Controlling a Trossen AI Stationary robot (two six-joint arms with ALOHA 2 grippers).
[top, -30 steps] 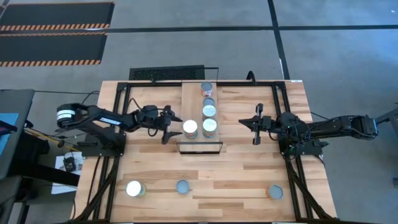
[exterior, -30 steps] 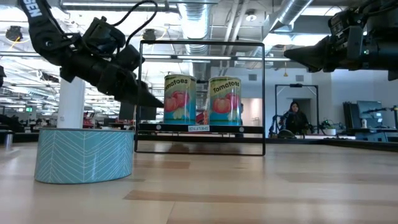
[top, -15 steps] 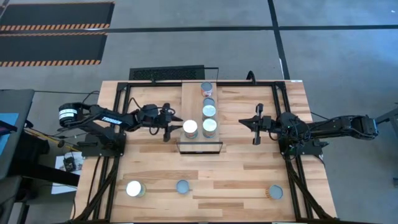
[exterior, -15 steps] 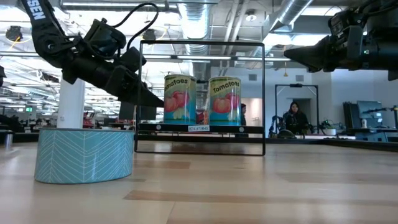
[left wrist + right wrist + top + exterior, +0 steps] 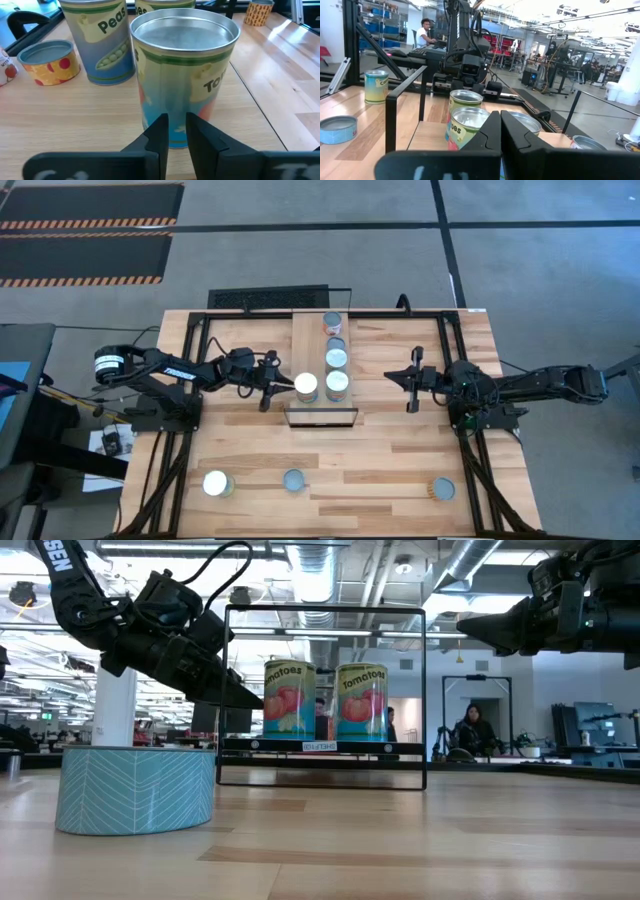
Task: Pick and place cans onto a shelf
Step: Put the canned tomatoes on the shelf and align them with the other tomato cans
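While set on planked tabletop (image 5: 380,450) over grey floor, open workshop behind: tomato cans (image 5: 306,387) on shelf (image 5: 308,340). Left gripper (image 5: 265,394) just left, nearly closed, empty. Right gripper (image 5: 409,391) closed, empty. Loose tins (image 5: 216,483) at near edge.

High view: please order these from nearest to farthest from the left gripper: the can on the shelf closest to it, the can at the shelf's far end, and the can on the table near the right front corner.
1. The white-topped can, on the shelf just beside the left gripper.
2. The can at the far end of the shelf, toward the table's back edge.
3. The can near the right front corner, across the table.
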